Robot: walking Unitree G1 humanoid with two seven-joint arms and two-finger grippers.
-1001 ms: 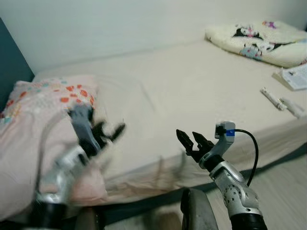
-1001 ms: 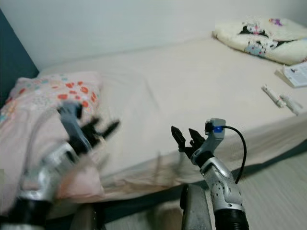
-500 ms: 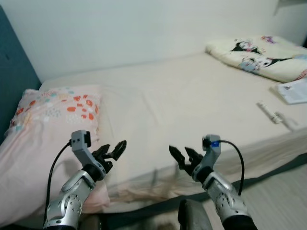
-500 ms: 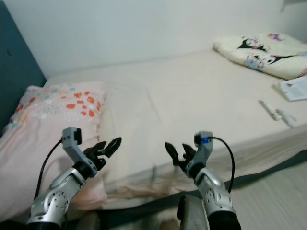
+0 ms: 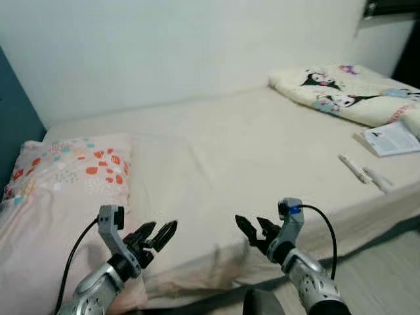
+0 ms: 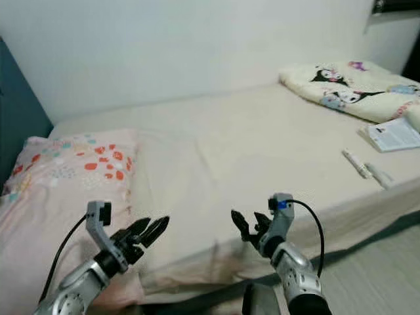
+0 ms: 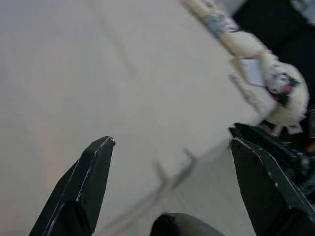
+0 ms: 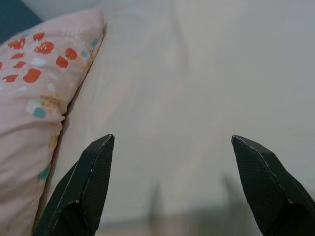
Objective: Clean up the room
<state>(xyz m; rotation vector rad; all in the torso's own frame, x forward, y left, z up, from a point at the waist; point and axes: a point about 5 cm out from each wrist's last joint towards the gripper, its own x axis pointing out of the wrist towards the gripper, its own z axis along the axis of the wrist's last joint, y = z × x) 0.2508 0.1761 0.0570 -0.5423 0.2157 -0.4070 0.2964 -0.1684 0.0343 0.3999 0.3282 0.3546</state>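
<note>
While the head camera has swung a little since half a second ago, so that the whole bed (image 5: 249,151) sits shifted in the left eye view, both arms are held up in front of the mattress much as before, the left gripper (image 5: 156,235) near the pink spotted pillow (image 5: 59,190) and the right gripper (image 5: 254,230) over the bed's near edge, each with its jaws spread apart and nothing between them. At the far right end lies a cream cartoon-print blanket (image 5: 341,92), and in front of it an open booklet (image 5: 392,139) whose print is too small to read, with two small white tubes (image 5: 365,174) lying on the sheet just beside it. In the right eye view the same layout shows, the white wall (image 6: 184,46) behind and a strip of pale floor (image 6: 374,275) at the lower right. In the left wrist view the two black fingers (image 7: 83,187) stand wide apart over bare sheet, with the far end of the bed blurred beyond and the cream blanket (image 7: 280,93) there. In the right wrist view the fingers (image 8: 83,191) are likewise wide apart, empty, looking along the sheet toward the spotted pillow.
</note>
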